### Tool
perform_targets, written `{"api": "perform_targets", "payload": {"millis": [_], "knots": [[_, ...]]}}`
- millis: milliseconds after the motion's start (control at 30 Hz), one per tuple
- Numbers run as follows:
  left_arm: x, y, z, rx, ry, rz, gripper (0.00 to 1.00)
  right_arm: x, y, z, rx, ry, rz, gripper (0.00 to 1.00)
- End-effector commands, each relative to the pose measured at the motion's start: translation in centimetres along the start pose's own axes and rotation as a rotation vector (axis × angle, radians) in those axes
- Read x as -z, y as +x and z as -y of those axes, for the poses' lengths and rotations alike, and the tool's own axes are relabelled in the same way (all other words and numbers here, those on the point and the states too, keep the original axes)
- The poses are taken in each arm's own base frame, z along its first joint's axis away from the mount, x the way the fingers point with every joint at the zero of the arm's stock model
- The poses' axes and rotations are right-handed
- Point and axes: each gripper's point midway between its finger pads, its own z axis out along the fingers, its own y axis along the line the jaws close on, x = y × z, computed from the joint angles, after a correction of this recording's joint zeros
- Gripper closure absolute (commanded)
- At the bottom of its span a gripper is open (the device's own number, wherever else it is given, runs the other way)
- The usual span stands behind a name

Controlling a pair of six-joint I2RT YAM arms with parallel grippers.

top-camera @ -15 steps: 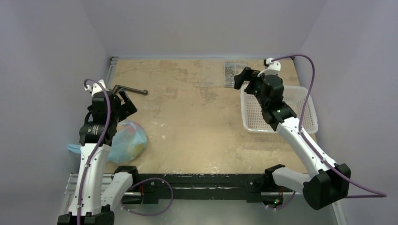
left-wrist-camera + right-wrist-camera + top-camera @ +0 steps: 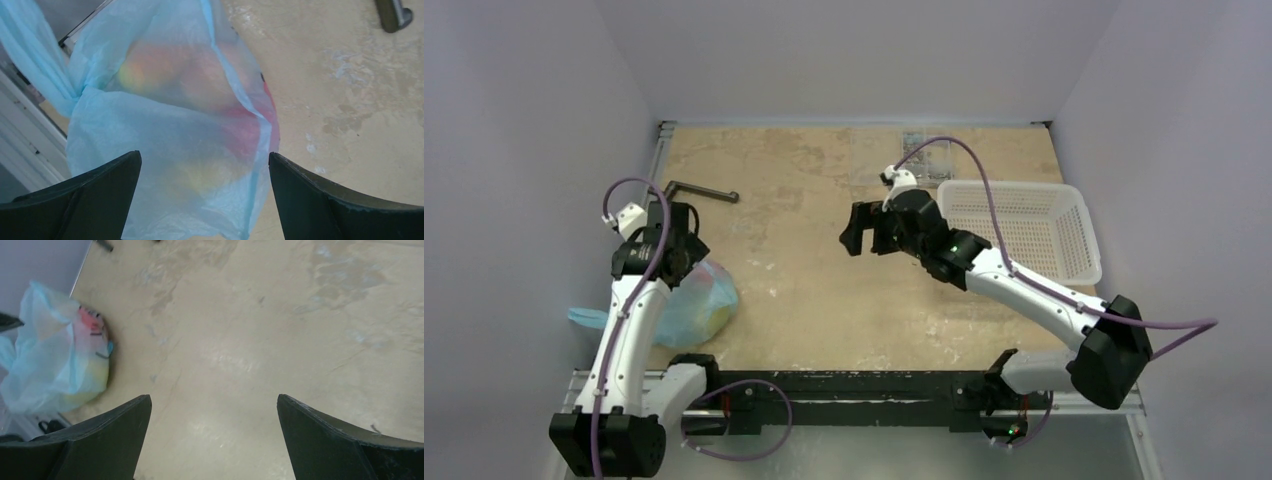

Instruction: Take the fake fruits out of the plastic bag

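Note:
The light-blue plastic bag (image 2: 692,304) lies at the near left of the table, bulging. The fake fruits show only as blurred red, peach and yellow shapes through its film (image 2: 200,100). My left gripper (image 2: 686,243) is open, just above the bag's far side, with the bag between its fingers in the left wrist view (image 2: 205,160). My right gripper (image 2: 861,232) is open and empty over the middle of the table, pointing left toward the bag (image 2: 55,360), which sits well apart from it.
A white mesh basket (image 2: 1024,230) stands at the right of the table. A dark metal L-shaped tool (image 2: 699,190) lies at the back left. A clear packet of small dark parts (image 2: 921,145) lies at the back edge.
My right arm has swung from over the basket to the table's middle, toward the bag. My left gripper has dropped slightly closer to the bag.

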Motion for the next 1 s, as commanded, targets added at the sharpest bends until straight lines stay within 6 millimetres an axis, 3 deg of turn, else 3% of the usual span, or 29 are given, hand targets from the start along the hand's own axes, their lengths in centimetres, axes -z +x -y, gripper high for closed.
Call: {"api": "perform_targets", "payload": {"millis": [0, 133, 267, 433, 667, 767, 867, 967], "knots": [[-0.3, 1.9, -3.9, 0.16, -0.245, -0.036, 0.0, 0.7, 2.6, -4.0, 0.08, -0.119, -0.067, 0.01], [-0.8, 4.1, -5.7, 0.22, -0.355, -0.075, 0.0, 0.8, 4.6, -5.9, 0.155, -0.183, -0.117, 0.01], [0.7, 6.1, -8.7, 0.288, -0.602, -0.136, 0.0, 0.5, 5.0, -5.6, 0.165, -0.166, -0.116, 0.01], [0.1, 8.1, -9.0, 0.279, -0.699, -0.205, 0.0, 0.3, 5.6, -5.9, 0.129, -0.181, -0.132, 0.01], [-3.5, 10.2, -6.5, 0.316, -0.446, -0.202, 0.0, 0.6, 5.5, -6.2, 0.087, -0.189, -0.135, 0.01], [-4.5, 10.2, -5.1, 0.303, -0.316, -0.179, 0.1, 0.7, 5.6, -6.2, 0.083, -0.186, -0.14, 0.01], [-5.0, 10.2, -3.4, 0.245, -0.171, -0.174, 0.27, 0.7, 5.5, -6.2, 0.082, -0.181, -0.148, 0.01], [-5.0, 10.1, -1.1, 0.139, 0.006, -0.188, 0.34, 1.0, 5.8, -7.5, 0.098, -0.248, -0.181, 0.01]]}}
